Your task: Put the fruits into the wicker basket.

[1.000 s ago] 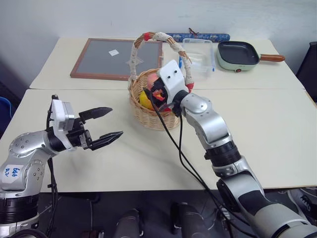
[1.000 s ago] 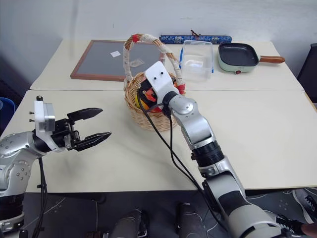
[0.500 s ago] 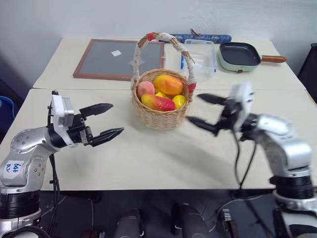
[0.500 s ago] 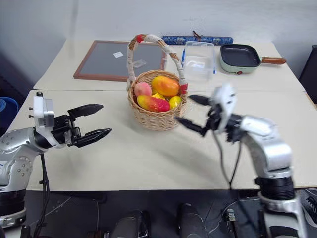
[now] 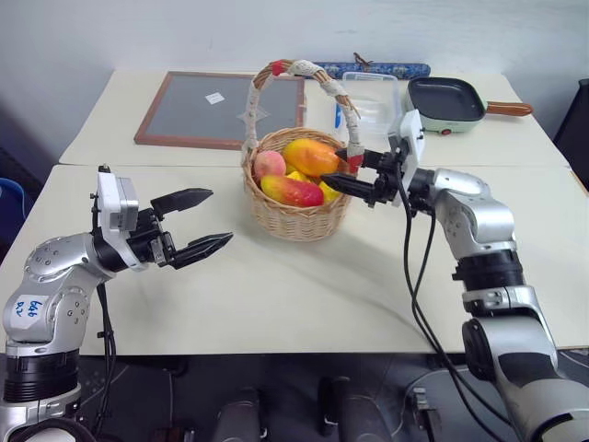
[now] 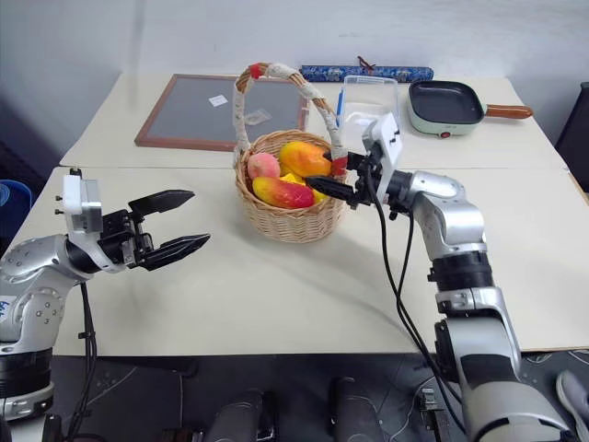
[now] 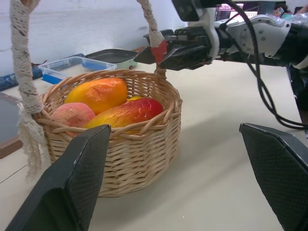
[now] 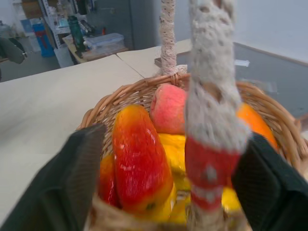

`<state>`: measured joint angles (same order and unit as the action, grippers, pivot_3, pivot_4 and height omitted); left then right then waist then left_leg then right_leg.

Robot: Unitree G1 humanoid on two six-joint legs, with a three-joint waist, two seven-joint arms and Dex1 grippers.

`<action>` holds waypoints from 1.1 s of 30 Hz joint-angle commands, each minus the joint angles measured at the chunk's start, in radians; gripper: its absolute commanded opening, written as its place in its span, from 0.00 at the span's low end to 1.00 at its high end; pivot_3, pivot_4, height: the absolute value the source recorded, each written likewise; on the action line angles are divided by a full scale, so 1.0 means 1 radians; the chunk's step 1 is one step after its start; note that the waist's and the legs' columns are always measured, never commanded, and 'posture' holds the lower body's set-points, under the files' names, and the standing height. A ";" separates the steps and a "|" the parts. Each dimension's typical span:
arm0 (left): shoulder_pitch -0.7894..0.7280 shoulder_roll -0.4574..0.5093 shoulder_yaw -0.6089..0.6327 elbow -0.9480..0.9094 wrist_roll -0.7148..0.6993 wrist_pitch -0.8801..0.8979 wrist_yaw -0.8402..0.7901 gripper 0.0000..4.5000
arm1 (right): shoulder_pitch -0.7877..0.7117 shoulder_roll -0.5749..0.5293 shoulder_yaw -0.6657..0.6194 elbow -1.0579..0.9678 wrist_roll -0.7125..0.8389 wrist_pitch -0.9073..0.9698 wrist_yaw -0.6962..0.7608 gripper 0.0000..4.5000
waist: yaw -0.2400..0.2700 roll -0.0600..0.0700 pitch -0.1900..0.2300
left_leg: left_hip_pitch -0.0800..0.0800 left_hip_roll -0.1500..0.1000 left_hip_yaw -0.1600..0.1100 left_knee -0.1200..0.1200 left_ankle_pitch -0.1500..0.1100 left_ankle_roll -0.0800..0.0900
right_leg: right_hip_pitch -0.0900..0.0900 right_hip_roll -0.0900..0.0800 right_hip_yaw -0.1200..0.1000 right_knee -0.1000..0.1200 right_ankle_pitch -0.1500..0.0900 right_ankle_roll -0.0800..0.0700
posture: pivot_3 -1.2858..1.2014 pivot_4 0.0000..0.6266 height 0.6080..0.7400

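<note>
The wicker basket (image 5: 299, 214) stands mid-table with its cloth-wrapped handle (image 5: 294, 68) upright. Inside lie the fruits: an orange mango (image 5: 313, 157), a red-yellow mango (image 5: 293, 191), a pink peach (image 5: 269, 164) and a small yellow fruit (image 5: 329, 191). My right gripper (image 5: 333, 168) reaches level to the basket's right rim. It is open, one finger on each side of the handle's base with its red tie (image 8: 208, 175). To the left of the basket, well apart from it, my left gripper (image 5: 219, 215) hangs open and empty.
A framed dark board (image 5: 216, 109) lies at the back left. A clear plastic box (image 5: 373, 97), a green pan (image 5: 444, 99) and a blue patterned roll (image 5: 373, 69) sit at the back right. A black cable (image 5: 414, 295) hangs from my right arm.
My right gripper left the basket's inside, swung out wide open to its right, then came back to the rim with narrower jaws around the handle's base. The left gripper stayed put.
</note>
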<state>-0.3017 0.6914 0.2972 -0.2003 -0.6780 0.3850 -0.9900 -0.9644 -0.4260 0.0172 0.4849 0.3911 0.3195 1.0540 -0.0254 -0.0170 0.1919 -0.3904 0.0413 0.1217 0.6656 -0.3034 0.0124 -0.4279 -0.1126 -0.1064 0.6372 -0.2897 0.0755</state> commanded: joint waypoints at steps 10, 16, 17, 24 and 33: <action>0.006 -0.019 -0.010 -0.076 -0.044 0.010 0.014 1.00 | 0.061 -0.066 -0.123 -0.142 0.073 0.038 0.028 0.04 | -0.002 0.000 0.000 | 0.000 0.001 -0.001 0.000 0.000 0.000 | 0.000 -0.001 0.001 0.000 0.000 0.000 | 0.52 0.24 1.00; -0.074 -0.046 -0.066 0.008 -0.020 -0.014 -0.024 1.00 | 0.312 -0.128 -0.364 -0.515 0.148 0.131 -0.238 0.04 | 0.020 0.000 0.000 | -0.001 -0.001 0.000 0.000 0.000 0.000 | 0.000 0.000 -0.001 -0.001 0.000 0.000 | 0.52 0.24 1.00; -0.086 -0.050 -0.076 0.023 -0.016 -0.018 -0.034 1.00 | 0.356 -0.139 -0.400 -0.567 0.152 0.141 -0.273 0.04 | 0.024 0.000 0.000 | -0.001 -0.001 0.000 0.000 0.000 0.000 | 0.000 0.000 -0.001 -0.001 0.000 0.000 | 0.52 0.24 1.00; -0.185 -0.073 -0.136 0.148 0.018 -0.055 -0.105 1.00 | 0.610 -0.196 -0.608 -0.736 0.135 0.163 -0.456 0.04 | 0.024 0.000 0.000 | 0.001 -0.003 0.002 0.000 0.000 0.001 | 0.000 0.002 -0.001 -0.002 0.000 0.000 | 0.52 0.24 1.00; -0.231 -0.083 -0.148 0.191 0.036 -0.069 -0.133 1.00 | 0.702 -0.304 -0.654 -0.435 0.105 0.022 -0.343 0.04 | 0.019 0.000 0.000 | 0.004 -0.002 0.005 -0.001 0.001 0.001 | 0.000 0.003 0.000 -0.002 0.000 0.000 | 0.52 0.24 1.00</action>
<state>-0.5270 0.6037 0.1365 0.0136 -0.6415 0.3273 -1.1176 -0.2613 -0.6766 -0.6120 0.0190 0.4875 0.3867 0.6569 -0.0068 -0.0166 0.1919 -0.3865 0.0395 0.1271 0.6648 -0.3026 0.0135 -0.4280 -0.1092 -0.1063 0.6352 -0.2897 0.0758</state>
